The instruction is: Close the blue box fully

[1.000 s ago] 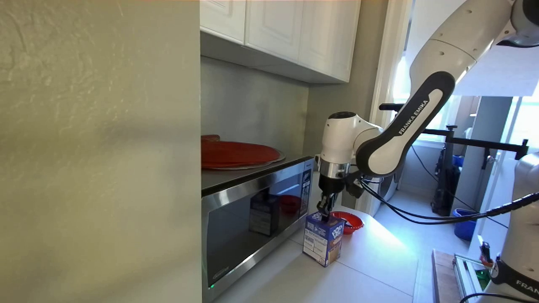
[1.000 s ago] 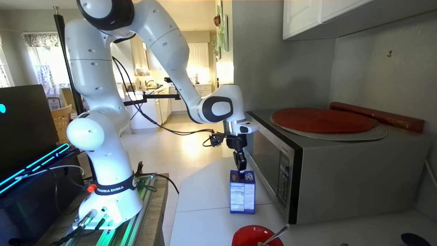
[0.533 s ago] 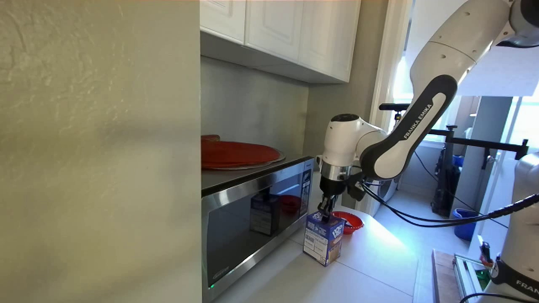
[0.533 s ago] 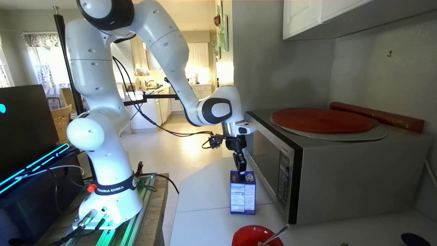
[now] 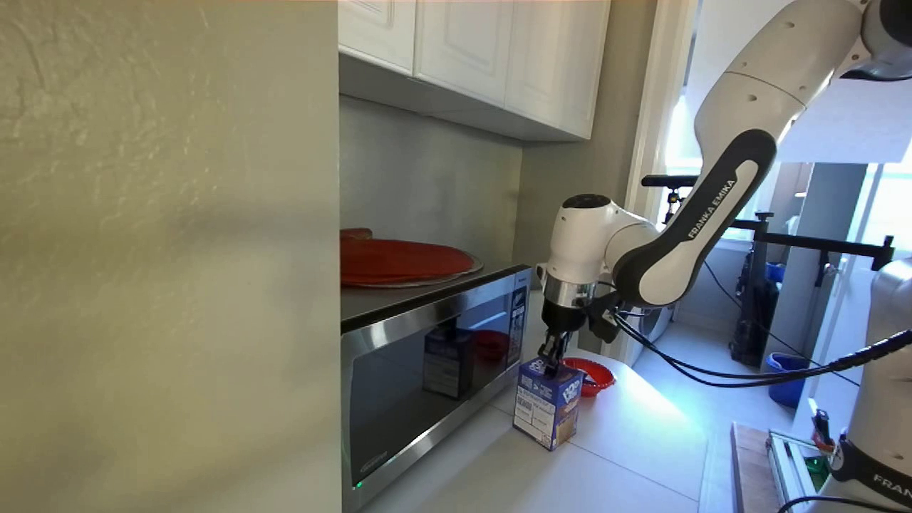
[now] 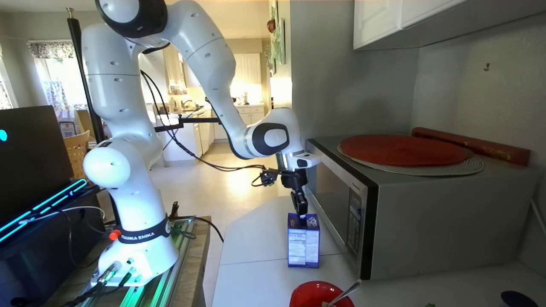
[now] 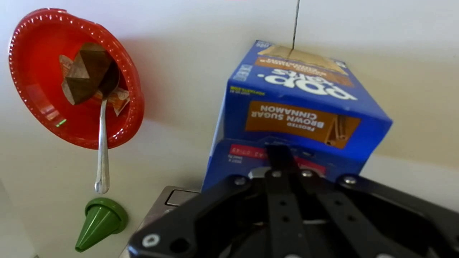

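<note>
Blue box (image 7: 297, 107), blw claw (image 7: 281, 152): brand "Pop Tarts", w/ "Frosted Brown Sugar Cinnamon" & "Used By"; arm (image 5: 712, 206), abv claw: "FRANKA EMIKA".

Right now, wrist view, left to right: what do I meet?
Red bowl → microwave corner → blue box. Left out: spoon and green cone, which share the bowl's left-right span, and the gripper, which overlaps the box.
</note>
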Tool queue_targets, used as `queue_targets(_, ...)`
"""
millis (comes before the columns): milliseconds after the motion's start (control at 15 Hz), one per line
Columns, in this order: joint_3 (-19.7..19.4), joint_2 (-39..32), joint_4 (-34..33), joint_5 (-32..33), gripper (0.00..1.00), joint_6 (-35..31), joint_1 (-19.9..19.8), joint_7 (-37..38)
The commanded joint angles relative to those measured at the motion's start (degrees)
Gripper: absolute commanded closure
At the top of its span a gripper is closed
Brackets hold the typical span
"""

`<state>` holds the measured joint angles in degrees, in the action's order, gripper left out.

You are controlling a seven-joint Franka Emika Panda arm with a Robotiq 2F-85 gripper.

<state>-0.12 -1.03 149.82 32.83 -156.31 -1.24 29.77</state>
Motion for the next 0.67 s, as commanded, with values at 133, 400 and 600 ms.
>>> queue_targets(133, -0.47, -1.40, 0.93, 4.48, 1.00, -2.15, -0.29, 3.77)
queue_targets(400, -0.50, -1.71, 0.88, 6.25, 1.00, -2.27, -0.30, 5.32)
queue_targets(600, -0.46, -1.67, 1.00, 7.08, 1.00, -2.34, -0.27, 5.99)
